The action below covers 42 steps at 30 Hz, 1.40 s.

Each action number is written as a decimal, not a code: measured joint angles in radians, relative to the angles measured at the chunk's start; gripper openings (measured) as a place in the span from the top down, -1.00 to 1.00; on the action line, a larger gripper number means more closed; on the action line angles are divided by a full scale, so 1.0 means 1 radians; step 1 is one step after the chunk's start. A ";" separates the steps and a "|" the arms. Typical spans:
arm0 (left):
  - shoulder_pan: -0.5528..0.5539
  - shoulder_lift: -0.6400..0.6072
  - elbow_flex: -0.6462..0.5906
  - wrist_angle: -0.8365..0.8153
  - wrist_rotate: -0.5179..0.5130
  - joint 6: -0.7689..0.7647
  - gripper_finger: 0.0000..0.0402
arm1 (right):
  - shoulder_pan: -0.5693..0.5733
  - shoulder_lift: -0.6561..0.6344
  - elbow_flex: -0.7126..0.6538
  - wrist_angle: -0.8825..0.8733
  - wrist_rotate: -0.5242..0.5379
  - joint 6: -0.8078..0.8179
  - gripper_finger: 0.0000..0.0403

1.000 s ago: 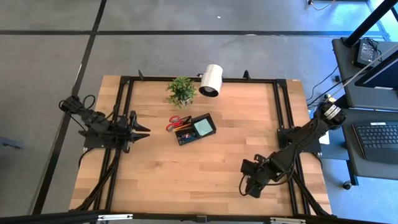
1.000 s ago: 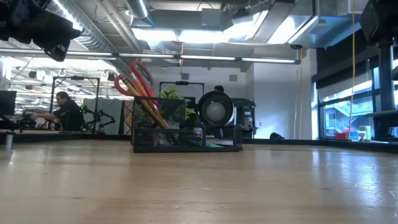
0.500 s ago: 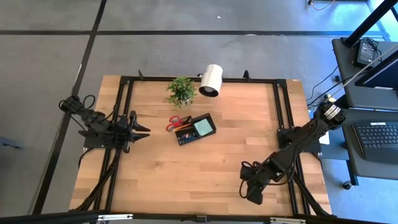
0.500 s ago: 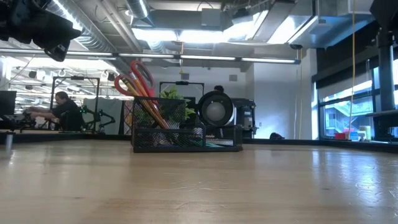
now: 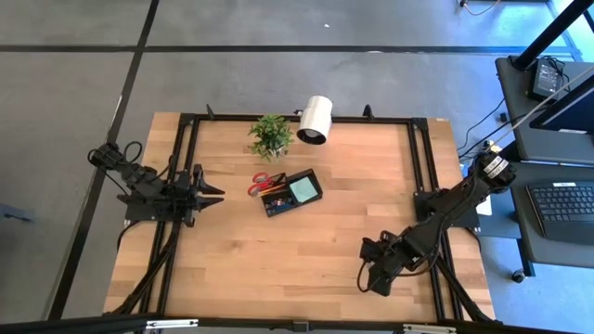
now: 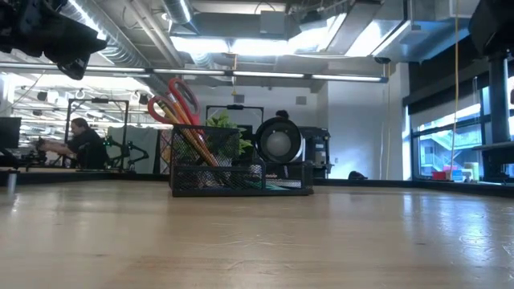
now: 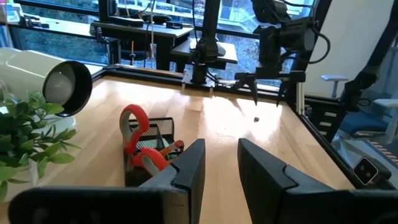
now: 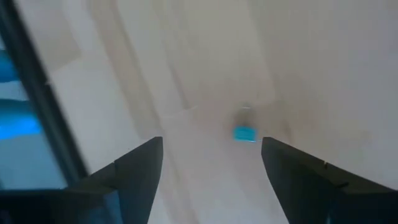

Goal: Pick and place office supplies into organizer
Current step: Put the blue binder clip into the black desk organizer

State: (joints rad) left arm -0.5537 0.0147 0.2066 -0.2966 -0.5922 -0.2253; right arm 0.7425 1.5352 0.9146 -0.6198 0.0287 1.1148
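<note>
Supplies we are seeing in and out of the organizer

We are watching the red-handled scissors (image 5: 263, 181) leaning from the black organizer (image 5: 292, 193) mid-frame, the teal note pad (image 5: 302, 190) lying inside; a small blue piece (image 8: 244, 133) is lying on bare wood.

Red-handled scissors (image 5: 264, 181), pale teal note pad (image 5: 301, 190) in black mesh organizer (image 5: 314, 184); small blue piece (image 8: 244, 133) on light wood-grain bench (image 5: 278, 250); white lamp (image 5: 315, 119); green plant (image 5: 270, 134).

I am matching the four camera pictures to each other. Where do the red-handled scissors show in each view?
High view: red-handled scissors at the organizer's end toward the left arm, below the plant.
Low view: handles rising above the organizer's left part.
Left wrist view: left of centre, in the organizer.
Right wrist view: not in it.
Shared landmark: the white lamp.
</note>
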 joint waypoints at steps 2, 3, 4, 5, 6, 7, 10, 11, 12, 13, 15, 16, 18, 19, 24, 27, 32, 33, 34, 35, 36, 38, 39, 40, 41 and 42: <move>0.000 0.000 0.000 0.000 0.000 -0.005 0.56 | 0.000 0.000 0.000 -0.035 0.018 0.000 -0.37; 0.000 0.000 0.000 0.000 0.000 -0.012 0.56 | 0.000 0.000 0.000 -0.054 0.022 0.000 -0.37; 0.000 0.000 0.000 0.000 0.000 -0.020 0.56 | 0.000 0.000 0.000 -0.072 0.023 -0.001 -0.37; 0.000 0.000 0.000 0.000 0.000 -0.024 0.56 | 0.000 0.003 0.000 -0.084 0.023 -0.001 -0.37; 0.000 0.000 0.000 0.000 0.000 -0.026 0.56 | 0.000 0.008 0.000 -0.082 0.023 0.000 -0.37; 0.000 0.000 0.000 0.000 0.000 -0.027 0.56 | 0.000 0.014 0.000 -0.073 0.023 -0.001 -0.37; 0.000 0.000 0.000 0.000 0.000 -0.026 0.55 | 0.001 0.050 0.000 -0.036 0.023 -0.001 -0.37; 0.000 0.000 0.000 0.000 0.000 -0.026 0.55 | 0.001 0.065 0.000 -0.039 0.023 0.000 -0.37; 0.000 0.000 0.000 0.000 0.000 -0.026 0.55 | 0.001 0.079 0.000 -0.042 0.023 0.003 -0.37; 0.000 0.000 0.000 -0.001 0.000 -0.026 0.55 | 0.001 0.092 0.000 -0.041 0.023 0.004 -0.37; 0.000 0.000 0.000 0.000 0.000 -0.026 0.56 | 0.001 0.113 0.000 -0.040 0.022 0.005 -0.37; 0.000 0.000 0.000 -0.001 0.000 -0.026 0.56 | 0.001 0.123 0.000 -0.040 0.023 0.006 -0.37; 0.000 0.000 0.000 -0.001 0.000 -0.025 0.56 | 0.001 0.138 0.000 -0.036 0.023 0.007 -0.37; 0.000 0.000 0.000 -0.001 0.000 -0.025 0.56 | 0.001 0.145 0.000 -0.032 0.022 0.007 -0.37; 0.000 0.000 0.000 -0.001 -0.001 -0.024 0.56 | 0.002 0.172 0.001 -0.018 0.023 0.007 -0.37; 0.000 0.000 0.000 -0.001 -0.003 -0.024 0.55 | 0.002 0.181 0.004 -0.022 0.026 0.006 -0.37; 0.000 0.000 0.000 -0.003 -0.003 -0.024 0.56 | 0.002 0.182 0.002 -0.008 0.026 0.006 -0.37; 0.000 0.000 0.000 -0.004 -0.003 -0.024 0.56 | 0.002 0.182 0.002 -0.005 0.026 0.006 -0.37; 0.000 0.000 0.000 -0.005 -0.003 -0.024 0.56 | 0.002 0.182 0.001 -0.005 0.026 0.006 -0.37; 0.000 0.000 0.000 -0.007 -0.003 -0.024 0.56 | 0.002 0.182 0.001 -0.005 0.026 0.006 -0.37; 0.000 0.000 0.000 -0.011 -0.003 -0.024 0.56 | 0.002 0.182 0.001 -0.007 0.026 0.006 -0.37; 0.000 0.000 0.000 -0.018 -0.003 -0.024 0.56 | 0.002 0.182 0.001 -0.007 0.026 0.006 -0.37; 0.000 0.000 0.000 -0.021 -0.003 -0.026 0.56 | 0.002 0.183 0.001 -0.008 0.026 0.005 -0.37; 0.000 0.000 0.000 -0.022 -0.003 -0.026 0.56 | 0.002 0.183 0.001 -0.008 0.025 0.005 -0.37; 0.000 0.000 0.000 -0.022 -0.003 -0.026 0.56 | 0.002 0.183 0.001 -0.008 0.024 0.004 -0.37; 0.000 0.000 0.000 -0.022 -0.003 -0.026 0.56 | 0.002 0.183 0.001 -0.009 0.024 0.003 -0.37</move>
State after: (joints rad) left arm -0.5533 0.0150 0.2066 -0.3182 -0.5957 -0.2512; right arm 0.7441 1.7180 0.9159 -0.6287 0.0526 1.1175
